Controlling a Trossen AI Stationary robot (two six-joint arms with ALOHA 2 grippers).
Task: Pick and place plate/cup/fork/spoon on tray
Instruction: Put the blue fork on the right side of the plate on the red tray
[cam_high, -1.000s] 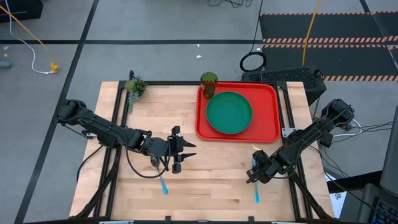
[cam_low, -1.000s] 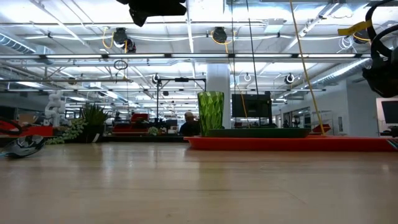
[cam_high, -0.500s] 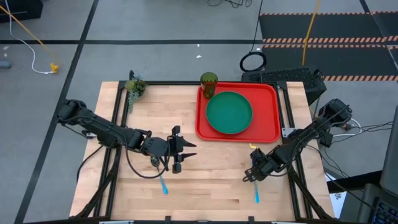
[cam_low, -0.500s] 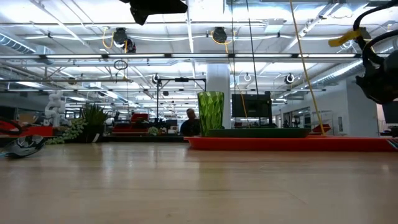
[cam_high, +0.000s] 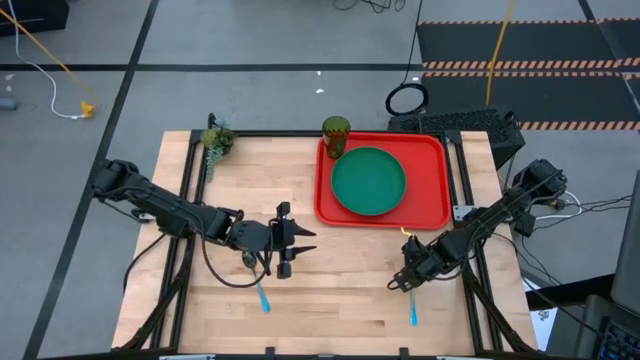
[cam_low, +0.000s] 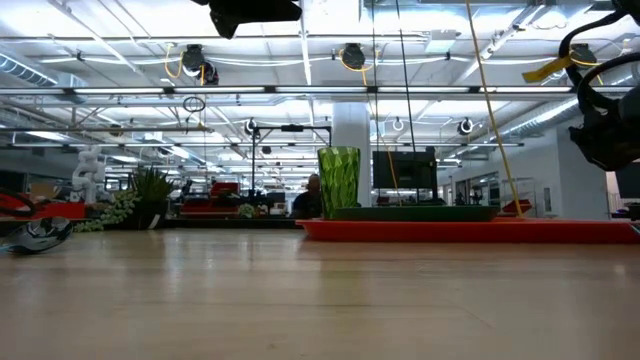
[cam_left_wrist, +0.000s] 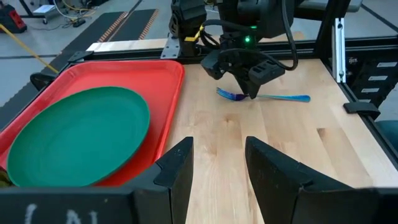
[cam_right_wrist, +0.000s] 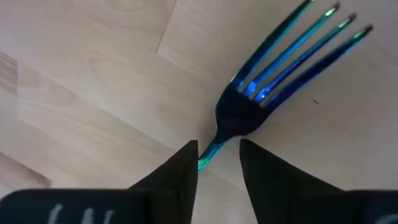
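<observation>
The fork (cam_right_wrist: 273, 68) lies flat on the wooden table near its right front; it also shows in the left wrist view (cam_left_wrist: 273, 97) and the high view (cam_high: 412, 314). My right gripper (cam_right_wrist: 217, 165) is open low over the fork, one finger on each side of its neck. My left gripper (cam_high: 295, 250) is open and empty above the table's middle. The spoon (cam_high: 262, 297) lies on the table just nearer than the left gripper. The green plate (cam_high: 368, 181) lies on the red tray (cam_high: 435, 205). The cup (cam_high: 335, 135) stands upright at the tray's far left corner. My right gripper points down, with its fingers (cam_right_wrist: 180, 171) on either side of the fork's neck (cam_right_wrist: 214, 146), just behind the tines and across the fork. I cannot tell whether they touch it. The fork lies flat on the table.
A small green plant clump (cam_high: 215, 140) sits at the table's far left corner. Bare wood lies between the two grippers and in front of the tray. Black frame rails run along the table's edges.
My right gripper has shifted a little toward the table's left, over the fork's tine end. The fork, the spoon and my left gripper have stayed where they were.
</observation>
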